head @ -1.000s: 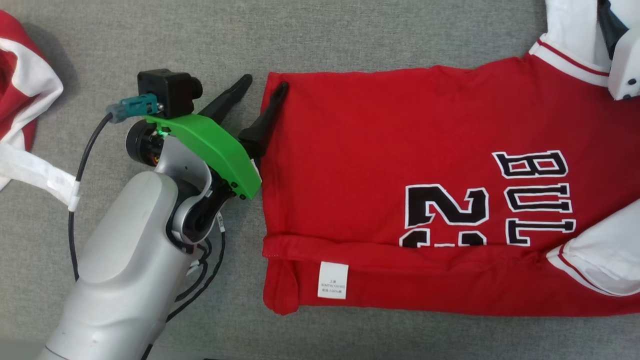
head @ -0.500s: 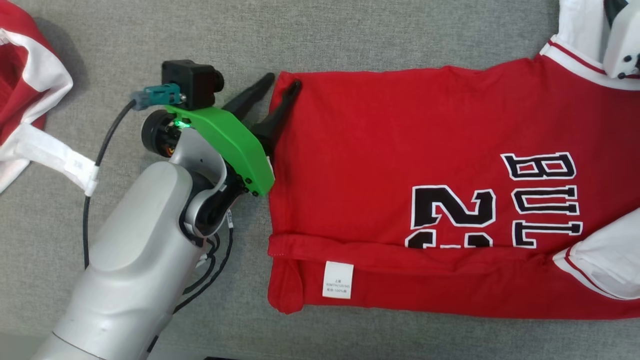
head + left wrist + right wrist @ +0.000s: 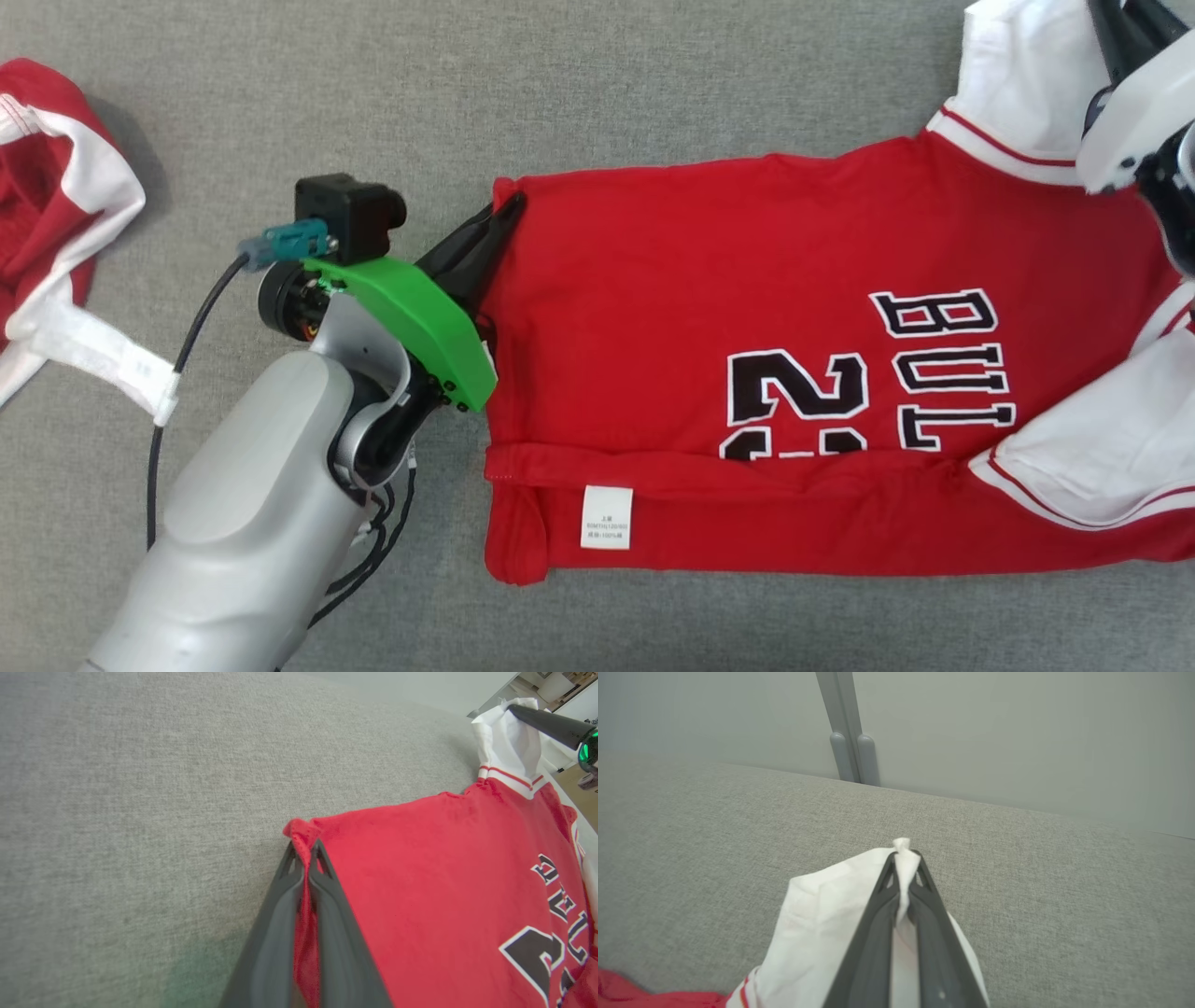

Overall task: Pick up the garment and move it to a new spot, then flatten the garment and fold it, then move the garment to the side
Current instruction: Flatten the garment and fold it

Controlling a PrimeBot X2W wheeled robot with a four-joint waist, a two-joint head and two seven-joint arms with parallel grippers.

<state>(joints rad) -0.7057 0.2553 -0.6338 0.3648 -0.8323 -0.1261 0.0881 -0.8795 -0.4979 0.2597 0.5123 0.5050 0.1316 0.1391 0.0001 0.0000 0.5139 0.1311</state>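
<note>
The jersey [image 3: 653, 308] is laid flat on the grey surface [image 3: 653, 75], with its black lettering [image 3: 868, 373] facing up. The left gripper [image 3: 303, 851] is seen pressed shut on it. A red hem corner is pinched between the fingers [image 3: 275, 933], a small bunch of red fabric is pushed out just past the tips, and a thin strip is caught along the line where the two fingers meet. In the left wrist view the red body is stretched away to the right of these fingers, and bare grey surface is seen to their left.

The right gripper [image 3: 903, 856] is likewise closed, and the white sleeve [image 3: 817, 924] is pinched between its fingers. A twisted white tuft is shown just beyond the tips. The rest of the sleeve is draped to the left of and below those fingers, where a red stripe and a patch of red body are seen. Beyond the tips, grey surface is met by a pale wall [image 3: 1017, 742] and a grey post [image 3: 847, 742].

In the head view a fold is seen along the jersey's near edge, with a white label [image 3: 607, 516] on it. A second red-and-white garment [image 3: 56, 215] is seen well apart from the left fingers, on the far side of that arm.
</note>
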